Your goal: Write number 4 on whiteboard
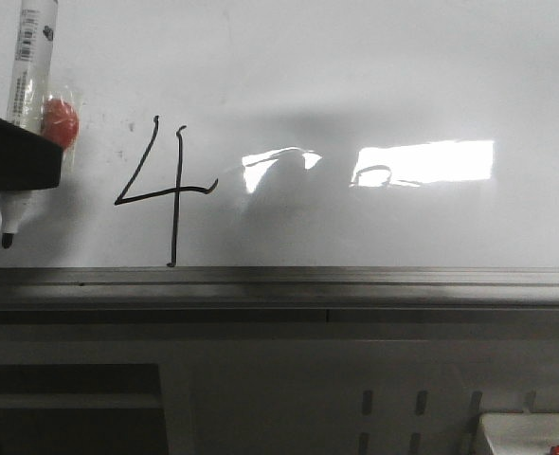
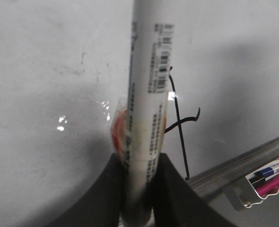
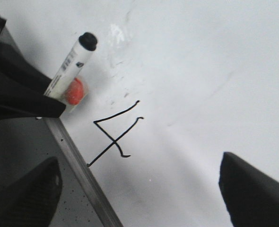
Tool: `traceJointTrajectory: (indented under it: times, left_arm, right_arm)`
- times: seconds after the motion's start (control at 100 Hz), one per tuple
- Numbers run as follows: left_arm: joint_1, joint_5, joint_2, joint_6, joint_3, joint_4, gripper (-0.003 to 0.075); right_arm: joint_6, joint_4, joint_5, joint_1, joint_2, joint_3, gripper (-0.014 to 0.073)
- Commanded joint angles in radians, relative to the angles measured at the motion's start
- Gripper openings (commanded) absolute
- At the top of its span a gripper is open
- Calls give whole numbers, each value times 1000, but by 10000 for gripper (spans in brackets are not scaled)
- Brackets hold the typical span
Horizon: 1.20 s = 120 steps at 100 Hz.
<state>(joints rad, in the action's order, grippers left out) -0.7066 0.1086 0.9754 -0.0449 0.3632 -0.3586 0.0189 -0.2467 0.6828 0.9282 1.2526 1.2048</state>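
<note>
The whiteboard [image 1: 355,76] fills the upper part of the front view. On it is a thin black number 4 [image 1: 161,194], its stem reaching down to the grey rail [image 1: 279,277]. My left gripper [image 1: 19,156] is at the far left, shut on a white marker [image 1: 28,57] with its black tip [image 1: 7,237] pointing down, left of the 4. A red blob [image 1: 60,123] sits against the marker. The left wrist view shows the marker [image 2: 146,94] between the fingers [image 2: 172,189] and the 4 [image 2: 179,123] behind it. My right gripper [image 3: 139,189] is open and empty, facing the board right of the 4 [image 3: 113,135].
A bright rectangular light reflection [image 1: 431,161] lies right of the 4. A tray [image 2: 272,179] with coloured markers hangs under the rail [image 2: 234,170]. It also shows at the front view's bottom right [image 1: 531,431]. Grey panels lie below the rail.
</note>
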Motion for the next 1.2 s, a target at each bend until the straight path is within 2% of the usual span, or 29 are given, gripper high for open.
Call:
traceJointTrajectory:
  times: [0.0,0.08,0.24,0.97,1.06,1.19]
  left_arm:
    - [47,-46,10,10,82,-81,-20]
    - [106,-140,35,10,126,-105,-20]
    - [178,-222,70,10,168,-104,-20]
    - [191,-202,123,10,168,-176,-15]
    - [191,-202,123,10,168,-176,43]
    - [191,-202,123,10,168,-176,202]
  right_arm:
    - [18,-24,-68,-16,-47,34,572]
    - [18,-22,-66,-17,-49,34,572]
    - [18,-5,-66,-17,-49,32,571]
    - [19,-5,-68,-17,-49,32,571]
    - [19,-5,-68,-17,-49,32,571]
    - [22,-5,-68,-17,-49,32,571]
